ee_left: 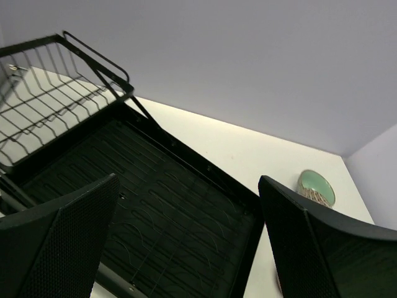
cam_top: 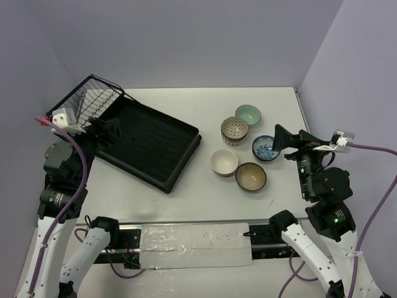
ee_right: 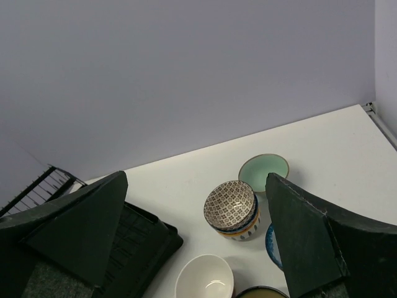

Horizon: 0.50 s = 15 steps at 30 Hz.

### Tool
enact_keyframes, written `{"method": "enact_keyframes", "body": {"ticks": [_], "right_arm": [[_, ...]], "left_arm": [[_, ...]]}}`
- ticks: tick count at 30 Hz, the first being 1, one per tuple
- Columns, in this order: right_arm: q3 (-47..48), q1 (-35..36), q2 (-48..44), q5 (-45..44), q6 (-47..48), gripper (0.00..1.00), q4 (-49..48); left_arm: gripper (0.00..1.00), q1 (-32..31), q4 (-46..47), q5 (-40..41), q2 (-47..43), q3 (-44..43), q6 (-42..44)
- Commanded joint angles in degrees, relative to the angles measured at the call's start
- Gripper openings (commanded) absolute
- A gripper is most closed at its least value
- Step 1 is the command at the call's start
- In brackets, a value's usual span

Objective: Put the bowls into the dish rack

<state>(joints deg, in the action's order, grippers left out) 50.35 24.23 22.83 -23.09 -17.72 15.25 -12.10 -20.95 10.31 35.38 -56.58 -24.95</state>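
Bowls number at least six, all small, round and ceramic, and all stand upright on the white table, to the right of the large black rectangular ribbed plastic dish rack and outside it. The mint green bowl is farthest back. The lattice-patterned bowl is just in front of it, and the blue-and-white speckled bowl is to the right. The cream bowl and the brown bowl are nearest the arms. The dish rack lies at an angle, with its black wire basket at the far left end. The left gripper hangs above the ribbed floor of the rack near the wire basket, fingers spread wide, holding nothing. The right gripper is just right of the blue-and-white speckled bowl and points toward the cluster, fingers likewise released and empty.
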Motion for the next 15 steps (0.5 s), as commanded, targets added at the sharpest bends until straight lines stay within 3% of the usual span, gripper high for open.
{"method": "enact_keyframes", "body": {"ticks": [1, 5, 10, 15], "right_arm": [[-0.4, 0.4, -1.0, 0.4, 0.7, 1.00, -1.9], [-1.0, 0.5, -0.9, 2.8, 0.9, 1.00, -2.3], [-1.2, 0.4, 0.6, 5.0, 0.3, 1.00, -2.1], [-1.0, 0.4, 3.0, 6.0, -0.5, 1.00, -0.9]], "left_arm": [[0.99, -0.1, -0.1, -6.4, 2.1, -1.8, -0.5], [0.99, -0.1, -1.5, -12.9, 6.6, -4.1, -3.5], [0.99, -2.0, -1.3, -28.1, 14.8, -7.1, -12.1], [0.99, -13.0, -1.5, -24.4, 25.2, -10.0, -15.1]]}}
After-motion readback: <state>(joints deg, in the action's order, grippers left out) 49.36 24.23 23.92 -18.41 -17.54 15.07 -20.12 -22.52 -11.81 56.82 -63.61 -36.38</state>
